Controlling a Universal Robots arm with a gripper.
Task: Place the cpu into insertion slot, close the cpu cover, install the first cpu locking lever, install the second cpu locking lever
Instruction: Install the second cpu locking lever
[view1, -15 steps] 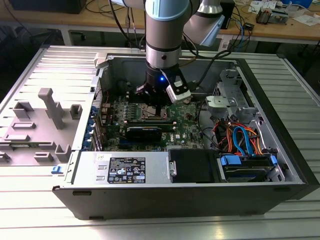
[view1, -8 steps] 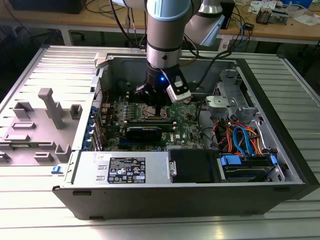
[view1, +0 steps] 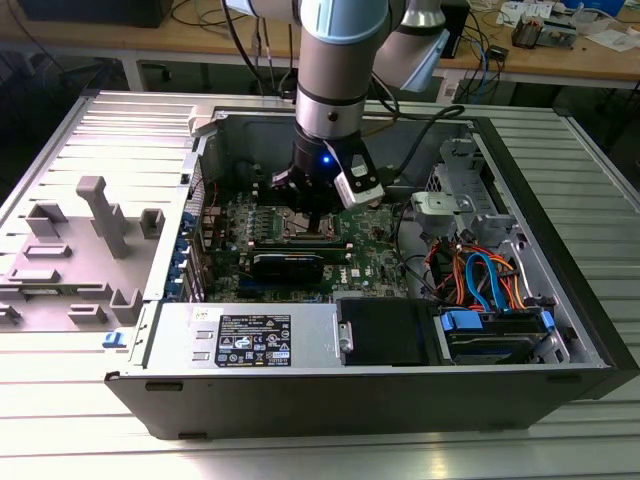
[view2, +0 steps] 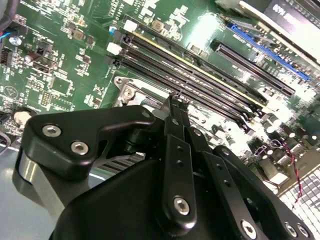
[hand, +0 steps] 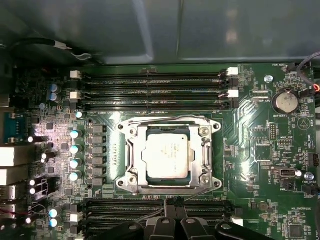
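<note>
The cpu (hand: 166, 156), a small square chip with a silvery top, lies flat in the insertion slot (hand: 167, 131) on the green motherboard (hand: 250, 130). The cpu cover (hand: 198, 155), a metal frame with a central cut-out, is folded down flat around the chip. A thin wire lever (hand: 202, 189) runs along the socket edge nearest my fingers. My gripper (hand: 174, 206) hangs just off that edge with its black fingers pressed together; in the second wrist view its tips (view2: 172, 98) meet above a socket corner (view2: 126, 92). In the exterior view the gripper (view1: 316, 215) sits low over the socket.
Long black memory slots (hand: 150, 90) flank the socket on two sides. The open computer case (view1: 560, 300) encloses the board, with a power supply (view1: 250, 335), a drive cage (view1: 455, 200) and orange and blue cables (view1: 480, 280). A grey fixture (view1: 95, 230) stands on the exterior view's left.
</note>
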